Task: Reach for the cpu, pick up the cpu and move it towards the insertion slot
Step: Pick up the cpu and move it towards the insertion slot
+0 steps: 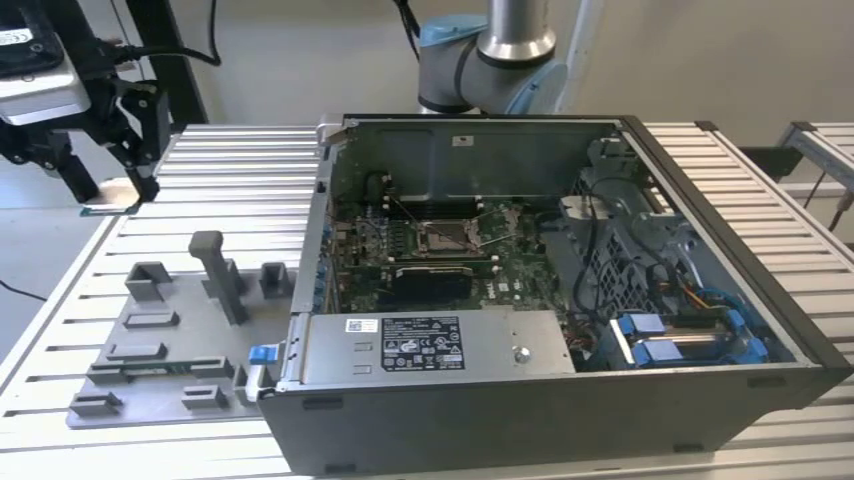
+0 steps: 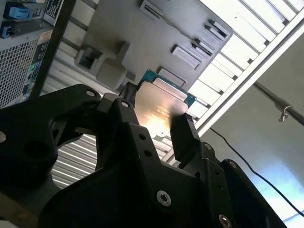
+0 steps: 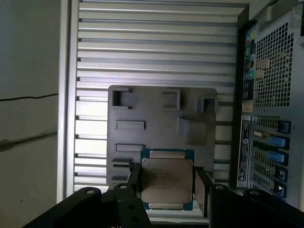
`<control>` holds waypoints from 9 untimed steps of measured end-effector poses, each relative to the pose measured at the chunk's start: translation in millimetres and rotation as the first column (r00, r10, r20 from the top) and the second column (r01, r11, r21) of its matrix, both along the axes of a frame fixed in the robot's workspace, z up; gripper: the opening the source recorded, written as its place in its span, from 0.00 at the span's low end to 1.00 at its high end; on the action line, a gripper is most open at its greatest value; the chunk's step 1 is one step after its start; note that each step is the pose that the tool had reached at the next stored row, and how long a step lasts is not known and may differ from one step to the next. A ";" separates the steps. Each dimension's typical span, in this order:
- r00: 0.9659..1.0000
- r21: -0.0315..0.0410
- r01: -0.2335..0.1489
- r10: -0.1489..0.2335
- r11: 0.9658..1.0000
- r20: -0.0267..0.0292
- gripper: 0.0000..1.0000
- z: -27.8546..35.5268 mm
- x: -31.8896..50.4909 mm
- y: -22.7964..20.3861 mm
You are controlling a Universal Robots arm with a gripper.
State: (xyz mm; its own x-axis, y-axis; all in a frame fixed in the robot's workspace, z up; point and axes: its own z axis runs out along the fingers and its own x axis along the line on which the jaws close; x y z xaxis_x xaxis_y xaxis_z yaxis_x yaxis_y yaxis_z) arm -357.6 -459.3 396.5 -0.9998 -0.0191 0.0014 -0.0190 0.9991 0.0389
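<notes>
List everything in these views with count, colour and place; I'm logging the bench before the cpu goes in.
cpu: one, silver top on a green board, held clear of the tray.
insertion slot: one, silver frame with a dark centre, on the motherboard.
motherboard: one, green, inside the case.
computer case: one, dark grey, open on top, on the table at the exterior view's right.
tray: one, grey with raised blocks, beside the case at the exterior view's left.
table: one, silver and slatted, under the case and tray.
arm: one, silver and grey-blue, behind the case.
gripper: one, black, at the exterior view's upper left, fingers shut on the cpu.
</notes>
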 end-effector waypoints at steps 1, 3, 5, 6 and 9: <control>1.000 0.000 0.000 0.000 1.000 0.000 0.00 0.0 2.7 0.0; 1.000 0.000 0.000 0.000 1.000 0.000 0.00 0.0 8.8 0.0; 1.000 0.000 0.000 0.000 1.000 0.000 0.00 0.0 15.0 0.0; 1.000 0.000 0.000 0.000 1.000 0.000 0.00 0.0 18.0 0.0; 1.000 0.000 0.000 0.000 1.000 0.000 0.00 0.0 27.5 0.0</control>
State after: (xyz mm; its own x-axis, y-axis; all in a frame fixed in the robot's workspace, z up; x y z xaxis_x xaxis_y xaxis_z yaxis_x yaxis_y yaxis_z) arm -330.1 -459.3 396.5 -0.9998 -0.0191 0.0013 -0.0191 0.9991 0.0389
